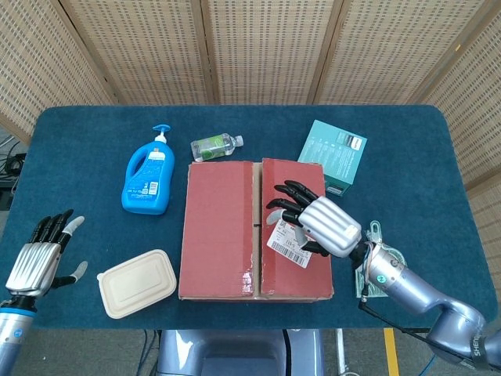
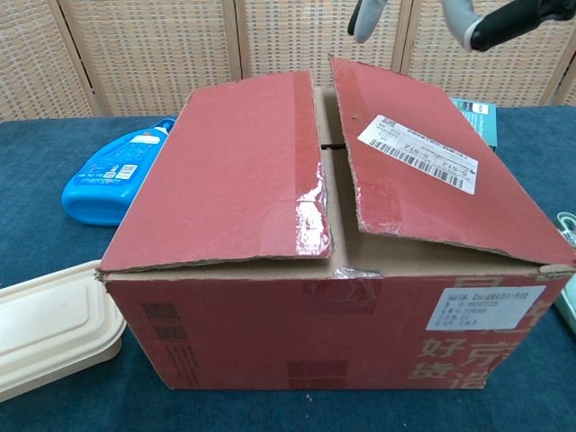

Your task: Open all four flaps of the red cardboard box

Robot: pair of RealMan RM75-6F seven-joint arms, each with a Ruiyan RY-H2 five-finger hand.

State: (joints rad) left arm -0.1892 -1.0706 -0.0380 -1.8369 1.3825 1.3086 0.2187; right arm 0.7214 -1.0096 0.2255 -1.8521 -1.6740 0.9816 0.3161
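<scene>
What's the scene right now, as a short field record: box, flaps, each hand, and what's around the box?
box: red cardboard box, mid-table
flaps: both top flaps down, slightly raised along the centre seam in the chest view; none opened
right hand: right hand above the right flap, over the shipping label, fingers partly closed, holding nothing; contact unclear
left hand: left hand at the table's near-left edge, fingers apart, holding nothing
left of box: blue detergent bottle, beige lidded container
behind box: small clear bottle, teal carton
right of box: green dustpan, mostly hidden by the arm
</scene>
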